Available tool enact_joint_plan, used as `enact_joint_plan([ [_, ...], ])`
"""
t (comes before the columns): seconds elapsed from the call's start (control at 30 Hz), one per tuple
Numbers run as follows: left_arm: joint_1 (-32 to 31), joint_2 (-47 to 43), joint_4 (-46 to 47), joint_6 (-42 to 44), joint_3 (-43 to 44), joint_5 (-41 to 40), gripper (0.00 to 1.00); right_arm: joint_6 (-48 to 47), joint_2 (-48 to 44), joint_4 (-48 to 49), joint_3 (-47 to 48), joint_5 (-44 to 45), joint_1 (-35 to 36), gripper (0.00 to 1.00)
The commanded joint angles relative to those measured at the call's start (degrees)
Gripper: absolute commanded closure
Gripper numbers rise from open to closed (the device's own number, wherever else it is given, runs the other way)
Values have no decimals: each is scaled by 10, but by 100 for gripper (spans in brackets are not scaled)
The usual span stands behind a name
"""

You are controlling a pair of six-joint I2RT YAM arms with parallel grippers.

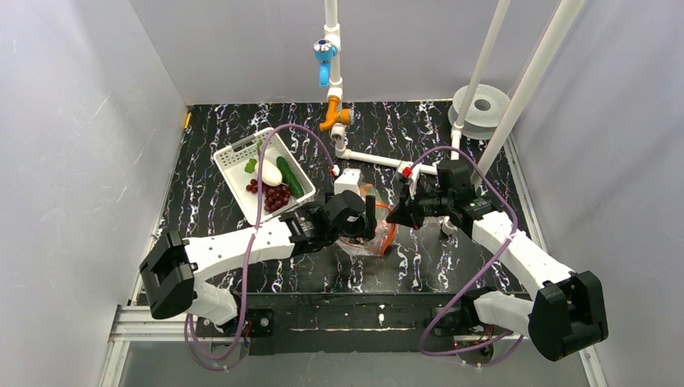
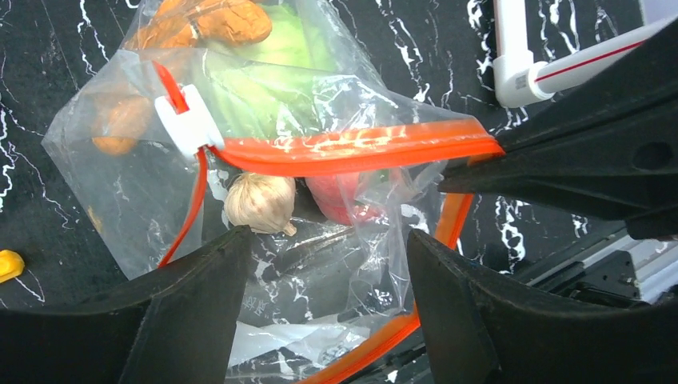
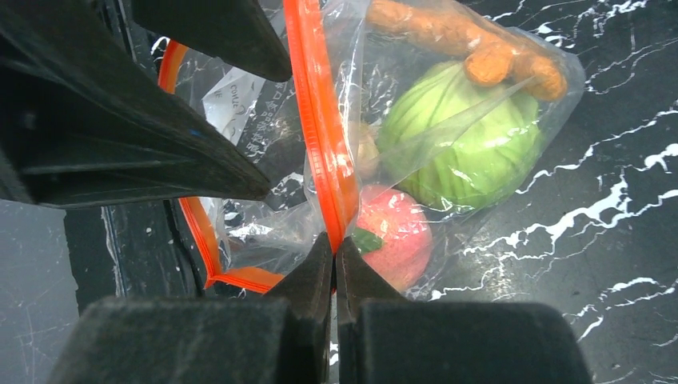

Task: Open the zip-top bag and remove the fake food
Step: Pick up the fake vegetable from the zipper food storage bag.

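We are logging one bag [image 2: 144,192] holding one garlic [image 2: 260,202], one peach [image 3: 396,236] and one cabbage [image 3: 464,136], the right gripper [image 3: 336,244] pinching its strip [image 3: 320,120], the left gripper's [image 2: 328,240] jaws spread.

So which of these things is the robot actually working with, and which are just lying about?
In the job: zip-top bag, garlic, cabbage, peach inside it; grapes, cucumber already in the white basket.
Lying about: white pipework, blue valve, white spool, yellow piece.

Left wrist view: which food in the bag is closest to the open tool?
The pale garlic bulb, right at the left tool's fingertip, by the bag's mouth. The red peach, green cabbage and orange pieces sit farther off.
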Motion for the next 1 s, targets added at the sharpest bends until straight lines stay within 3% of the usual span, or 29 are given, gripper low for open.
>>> enact_joint_plan([
  [0.0, -2, 11, 4, 20, -10, -34, 31, 19, 6, 29, -11, -22, 8, 99],
  [0.33, -2, 27, 48, 61, -60, -52, 31, 72, 8, 74, -21, 27, 31, 99],
  [0.47, 17, 31, 94, 80, -98, -37, 40, 77, 10, 77, -22, 25, 32, 99],
  [0.63, 33, 74, 84, 77, -82, -29, 45, 73, 12, 77, -24, 23, 35, 99],
  [0.97, 45, 137, 87, 74, -61, -67, 42, 68, 16, 77, -26, 22, 39, 99],
])
